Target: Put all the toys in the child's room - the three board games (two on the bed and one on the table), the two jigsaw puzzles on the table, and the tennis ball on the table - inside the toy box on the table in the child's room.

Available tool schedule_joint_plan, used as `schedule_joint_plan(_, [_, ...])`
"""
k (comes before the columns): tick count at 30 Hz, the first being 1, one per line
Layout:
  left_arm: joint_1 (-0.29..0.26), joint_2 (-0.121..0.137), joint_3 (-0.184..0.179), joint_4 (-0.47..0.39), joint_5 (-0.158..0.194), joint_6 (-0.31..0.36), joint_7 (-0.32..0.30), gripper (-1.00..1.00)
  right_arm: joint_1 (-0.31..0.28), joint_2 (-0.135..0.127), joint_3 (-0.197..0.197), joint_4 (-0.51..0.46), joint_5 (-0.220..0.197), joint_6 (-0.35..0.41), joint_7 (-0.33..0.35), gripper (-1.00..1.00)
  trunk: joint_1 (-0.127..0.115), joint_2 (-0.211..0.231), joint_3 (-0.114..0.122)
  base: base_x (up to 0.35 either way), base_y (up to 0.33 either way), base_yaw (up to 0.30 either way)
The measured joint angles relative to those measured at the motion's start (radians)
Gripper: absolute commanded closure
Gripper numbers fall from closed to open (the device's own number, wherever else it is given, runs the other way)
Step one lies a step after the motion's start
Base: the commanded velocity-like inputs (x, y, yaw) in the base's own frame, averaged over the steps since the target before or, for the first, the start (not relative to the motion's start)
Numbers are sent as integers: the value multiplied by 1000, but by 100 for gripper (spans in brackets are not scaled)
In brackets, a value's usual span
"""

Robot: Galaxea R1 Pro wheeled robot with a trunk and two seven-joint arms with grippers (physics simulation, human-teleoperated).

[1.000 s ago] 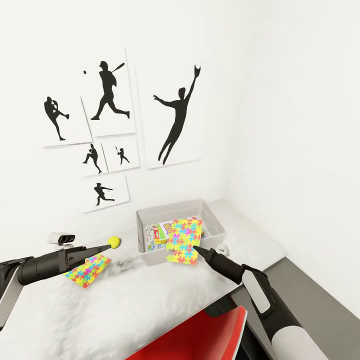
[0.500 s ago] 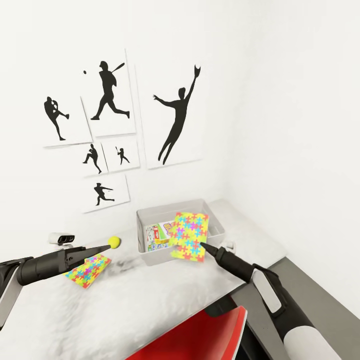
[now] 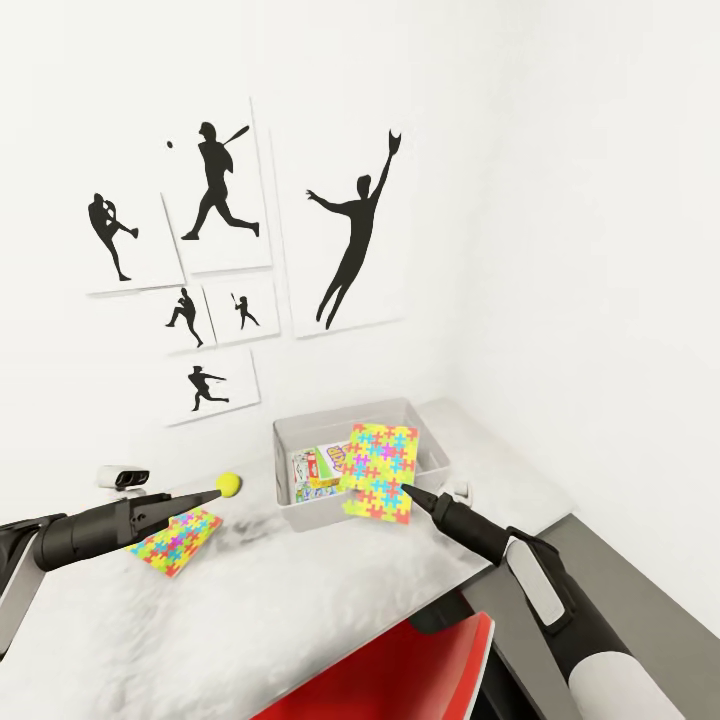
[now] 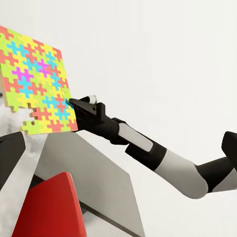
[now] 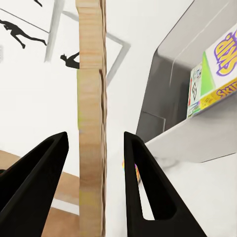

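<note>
Hanging over the toy box [image 3: 420,440], a puzzle [image 3: 377,470] tilts across the near rim, its lower edge out past the front wall and its upper part above the inside. The right gripper [image 3: 405,490] meets that panel at its near corner; in the right wrist view the two black fingers [image 5: 34,182] stand apart on either side of the panel's thin wooden edge [image 5: 91,123] with gaps showing, so whether they actually pinch it I cannot tell. Inside the toy box, a white-green board game [image 3: 318,467] lies flat on top of the other games, and the right wrist view catches its printed face [image 5: 212,74] just over the rim.

Left of the toy box, the tennis ball [image 3: 229,485] sits on the pale table [image 3: 300,600]. The left gripper [image 3: 222,490] reaches to just beside it, fingers wide open. A second puzzle [image 3: 175,540] lies flat further left and nearer than the ball, partly under the left arm. Silhouette pictures [image 3: 345,230] hang on the wall behind the toy box.
</note>
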Motion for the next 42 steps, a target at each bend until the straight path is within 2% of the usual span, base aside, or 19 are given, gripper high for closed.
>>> schedule_joint_plan(15, [0, 0, 0, 0, 0, 0, 1, -100, 0, 3, 1, 3, 1, -5, 2, 100, 0, 0, 0, 0, 0, 0])
schedule_joint_plan(21, [0, 1, 5, 5, 0, 0, 0, -100, 0, 14, -1, 6, 2, 0, -9, 100, 0, 0, 0, 0, 0, 0])
schedule_joint_plan(27, [0, 2, 25, 7, 0, 0, 0, -100, -13, 20, -1, 16, -1, 24, -73, 100, 0, 0, 0, 0, 0, 0])
schedule_joint_plan(30, [0, 1, 28, 8, 0, 0, 0, -100, -74, 27, -2, 20, -6, 79, -166, 100, 0, 0, 0, 0, 0, 0])
schedule_joint_plan(32, [0, 1, 28, 8, 0, 0, 0, -100, -137, 44, -3, 30, -12, 115, -252, 100, 0, 0, 0, 0, 0, 0])
schedule_joint_plan(33, [0, 1, 29, 8, 0, 0, 0, -100, -154, 50, -2, 33, -11, 120, -274, 100, 0, 0, 0, 0, 0, 0])
schedule_joint_plan(35, [0, 1, 29, 8, 0, 0, 0, -100, -223, 74, 0, 54, -18, 134, -351, 100, 0, 0, 0, 0, 0, 0])
schedule_joint_plan(37, [0, 1, 29, 8, 0, 0, 0, -100, -297, 96, 0, 106, -17, 146, -413, 100, 0, 0, 0, 0, 0, 0])
schedule_joint_plan(42, [0, 1, 30, 8, 0, 0, -1, -100, -444, 128, 0, 262, -15, 159, -494, 100, 0, 0, 0, 0, 0, 0])
